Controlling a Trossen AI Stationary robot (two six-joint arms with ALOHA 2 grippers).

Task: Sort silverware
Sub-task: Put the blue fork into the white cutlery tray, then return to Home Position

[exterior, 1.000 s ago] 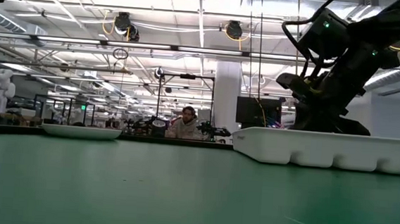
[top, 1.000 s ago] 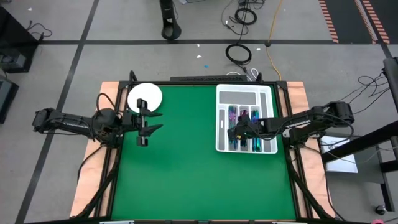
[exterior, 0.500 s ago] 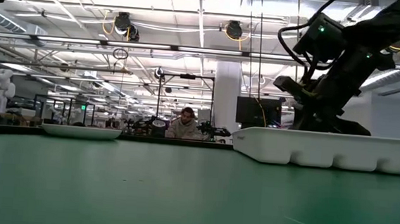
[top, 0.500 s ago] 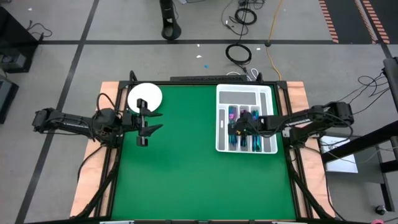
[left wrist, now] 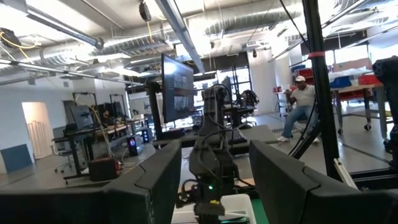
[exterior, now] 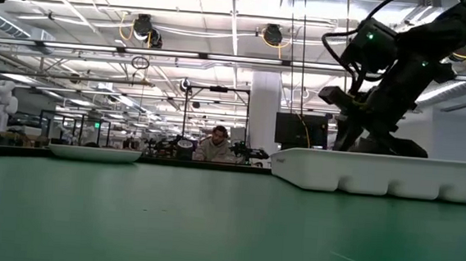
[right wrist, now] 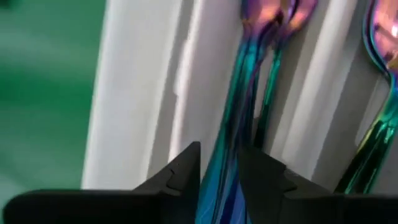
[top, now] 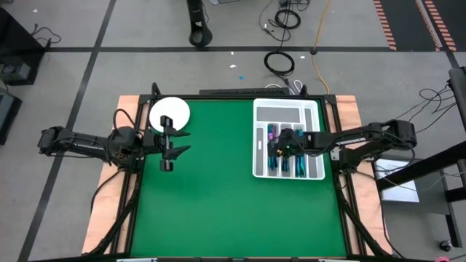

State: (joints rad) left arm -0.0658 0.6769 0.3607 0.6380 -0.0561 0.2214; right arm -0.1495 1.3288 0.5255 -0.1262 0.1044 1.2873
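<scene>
At the left edge of the green table (top: 211, 211), the left gripper (top: 177, 140) hangs above the mat just on the near side of the round white plate (top: 170, 113), its fingers spread wide with nothing between them. It looks parked there, out of the way, since the plate shows bare and no cutlery lies on the mat around it. Well apart from it, toward the right of the table, sits the white divided tray (top: 259, 145), and the silverware (top: 284, 156) lies inside it: pink, blue and teal pieces laid lengthwise in the narrow slots, each slot seemingly keeping one sort together, while the wide compartment on the far side shows grey. The right gripper (top: 279, 148) is down over the left slots of the tray, reached in from the right edge of the table. In its wrist view a teal-and-blue handle (right wrist: 231, 155) runs between the two dark fingers (right wrist: 180, 171), with a gap on at least one side, so the jaws look partly parted rather than clamped; whether they have fully let go is hard to tell from so close. The piece lies along its slot beside another, which suits setting it down among its kind, and by that the sorting looks nearly done.
</scene>
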